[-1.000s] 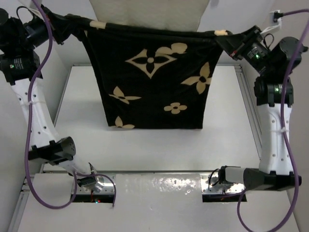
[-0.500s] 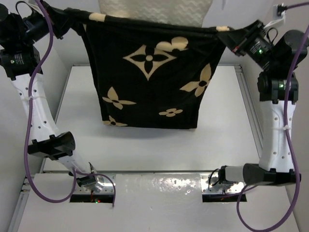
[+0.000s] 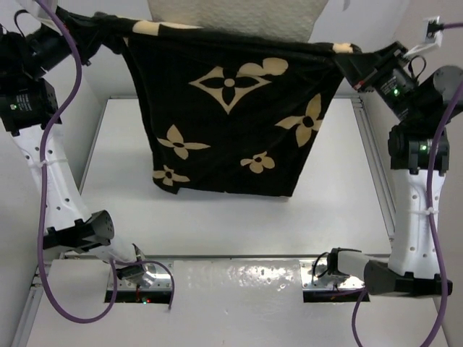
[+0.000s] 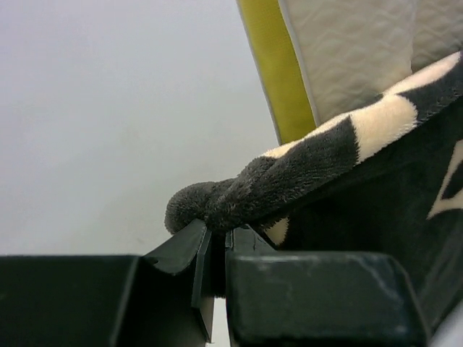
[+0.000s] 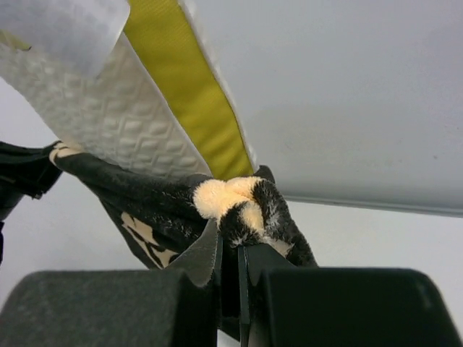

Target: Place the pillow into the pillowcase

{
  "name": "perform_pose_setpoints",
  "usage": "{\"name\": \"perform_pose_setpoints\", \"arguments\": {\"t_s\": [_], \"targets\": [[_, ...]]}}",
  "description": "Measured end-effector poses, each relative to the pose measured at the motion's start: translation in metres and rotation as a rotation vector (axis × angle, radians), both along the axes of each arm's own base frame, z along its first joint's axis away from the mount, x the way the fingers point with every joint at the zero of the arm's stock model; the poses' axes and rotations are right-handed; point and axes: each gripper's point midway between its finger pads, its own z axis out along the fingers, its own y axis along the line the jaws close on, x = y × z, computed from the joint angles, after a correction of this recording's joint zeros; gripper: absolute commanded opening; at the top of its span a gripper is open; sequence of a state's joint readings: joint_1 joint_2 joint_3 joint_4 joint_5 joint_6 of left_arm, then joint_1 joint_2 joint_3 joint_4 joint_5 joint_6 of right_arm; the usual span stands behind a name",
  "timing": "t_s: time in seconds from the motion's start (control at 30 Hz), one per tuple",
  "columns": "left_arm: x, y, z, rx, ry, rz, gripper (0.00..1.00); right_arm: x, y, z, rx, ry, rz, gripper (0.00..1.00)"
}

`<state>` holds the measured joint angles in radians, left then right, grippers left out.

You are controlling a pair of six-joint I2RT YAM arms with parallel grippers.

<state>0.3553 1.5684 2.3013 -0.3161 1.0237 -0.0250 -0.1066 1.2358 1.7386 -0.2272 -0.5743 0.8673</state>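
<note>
L pincer (image 3: pixel 107 26) is pressed together on the top-left corner of the pillowcase (image 3: pixel 231 123). R pincer (image 3: pixel 349 59) is pinching the top-right corner the same way. Btwn them the black case hangs as a spread sheet, top edge pulled taut, lifted over the far half of the desk (image 3: pixel 217 224). I can't tell if the lower hem touches the surface. Beige flower and star prints face the top cam.

The pillow (image 3: pixel 235 14) shows just behind the case's top edge, white and quilted, at the very top of the frame. The rest is hidden by the fabric, so I can't tell how far it sits inside.

L wrist cam: the fuzzy corner is bunched into a roll right at the closed tips, w/ the pillow's yellow band (image 4: pixel 278 65) just beyond. R wrist cam — much the same: a beige-and-black wad pinched btwn the fingers, yellow band and quilted white right behind it.
</note>
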Motion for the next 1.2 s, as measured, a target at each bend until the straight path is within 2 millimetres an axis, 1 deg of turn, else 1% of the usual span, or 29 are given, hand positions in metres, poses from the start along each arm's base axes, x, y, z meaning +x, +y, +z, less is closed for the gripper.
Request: {"name": "perform_pose_setpoints", "arguments": {"t_s": [0.03, 0.07, 0.13, 0.2, 0.27, 0.3, 0.37, 0.4, 0.43, 0.47, 0.53, 0.6, 0.63, 0.67, 0.7, 0.73, 0.77, 0.8, 0.83, 0.87, 0.9, 0.93, 0.97, 1.03, 1.07, 1.1, 1.13, 1.17, 1.2], "targets": [[0.000, 0.000, -0.008, -0.008, 0.022, -0.001, 0.00, -0.001, -0.001, -0.003, 0.003, -0.015, -0.005, 0.00], [0.003, -0.001, -0.019, -0.019, 0.052, -0.004, 0.00, -0.002, -0.001, -0.012, 0.011, -0.014, -0.006, 0.00], [0.010, -0.002, -0.041, -0.043, 0.128, -0.012, 0.00, 0.002, -0.001, -0.040, 0.027, 0.059, 0.001, 0.00], [0.025, 0.000, -0.055, -0.060, 0.193, -0.025, 0.00, 0.012, 0.001, -0.049, 0.030, 0.118, 0.023, 0.00], [0.043, 0.005, -0.052, -0.060, 0.200, -0.025, 0.00, 0.029, 0.003, -0.047, 0.032, 0.166, 0.045, 0.00], [0.050, 0.008, -0.048, -0.057, 0.185, -0.017, 0.00, 0.044, 0.003, -0.031, 0.029, 0.145, 0.049, 0.00], [0.056, 0.012, -0.046, -0.057, 0.163, 0.002, 0.00, 0.055, 0.001, -0.004, 0.022, 0.084, 0.047, 0.00], [0.053, 0.011, -0.046, -0.053, 0.150, 0.005, 0.00, 0.054, 0.001, 0.004, 0.019, 0.057, 0.044, 0.00], [0.050, 0.009, -0.048, -0.052, 0.148, 0.007, 0.00, 0.048, 0.001, 0.009, 0.018, 0.039, 0.042, 0.00], [0.045, 0.007, -0.055, -0.049, 0.157, 0.015, 0.00, 0.040, 0.001, 0.007, 0.019, 0.026, 0.036, 0.00], [0.039, -0.001, -0.073, -0.038, 0.190, 0.029, 0.00, 0.023, 0.000, -0.013, 0.026, 0.024, 0.015, 0.00], [0.042, -0.008, -0.095, -0.021, 0.247, 0.046, 0.00, 0.013, -0.002, -0.055, 0.044, 0.114, -0.003, 0.00], [0.045, -0.010, -0.103, -0.022, 0.285, 0.045, 0.00, 0.014, -0.002, -0.068, 0.049, 0.157, -0.003, 0.00], [0.052, -0.010, -0.110, -0.028, 0.330, 0.034, 0.00, 0.020, -0.001, -0.079, 0.055, 0.213, 0.011, 0.00], [0.057, -0.010, -0.108, -0.040, 0.358, 0.024, 0.00, 0.026, 0.001, -0.080, 0.052, 0.249, 0.028, 0.00], [0.069, -0.007, -0.098, -0.049, 0.345, 0.018, 0.00, 0.039, 0.001, -0.079, 0.046, 0.283, 0.041, 0.00], [0.079, -0.002, -0.085, -0.054, 0.308, 0.022, 0.00, 0.051, -0.001, -0.071, 0.041, 0.304, 0.037, 0.00], [0.086, 0.005, -0.074, -0.066, 0.269, 0.028, 0.00, 0.063, -0.003, -0.054, 0.034, 0.280, 0.030, 0.00], [0.085, 0.010, -0.068, -0.081, 0.252, 0.031, 0.00, 0.071, -0.005, -0.032, 0.023, 0.223, 0.023, 0.00], [0.079, 0.013, -0.062, -0.092, 0.230, 0.031, 0.00, 0.070, -0.005, -0.012, 0.013, 0.162, 0.022, 0.00], [0.074, 0.013, -0.061, -0.093, 0.223, 0.028, 0.00, 0.063, -0.005, -0.001, 0.007, 0.120, 0.018, 0.00], [0.056, 0.008, -0.063, -0.094, 0.216, 0.026, 0.00, 0.052, -0.006, 0.005, 0.007, 0.088, 0.007, 0.00], [0.045, 0.003, -0.064, -0.089, 0.215, 0.021, 0.00, 0.039, -0.008, 0.005, 0.007, 0.055, -0.013, 0.00], [0.022, -0.008, -0.063, -0.060, 0.193, 0.013, 0.00, 0.008, -0.014, -0.015, 0.034, 0.061, -0.050, 0.00], [0.015, -0.012, -0.062, -0.046, 0.187, 0.012, 0.00, 0.000, -0.017, -0.025, 0.046, 0.071, -0.064, 0.00], [0.011, -0.015, -0.060, -0.035, 0.178, 0.012, 0.00, -0.006, -0.018, -0.031, 0.061, 0.079, -0.066, 0.00], [0.010, -0.017, -0.059, -0.028, 0.187, 0.005, 0.00, -0.007, -0.018, -0.033, 0.078, 0.092, -0.054, 0.00], [0.007, -0.019, -0.054, -0.023, 0.190, -0.011, 0.00, -0.006, -0.013, -0.037, 0.095, 0.128, -0.012, 0.00], [0.009, -0.021, -0.045, -0.016, 0.177, -0.029, 0.00, 0.003, -0.012, -0.034, 0.097, 0.146, 0.015, 0.00]]}}
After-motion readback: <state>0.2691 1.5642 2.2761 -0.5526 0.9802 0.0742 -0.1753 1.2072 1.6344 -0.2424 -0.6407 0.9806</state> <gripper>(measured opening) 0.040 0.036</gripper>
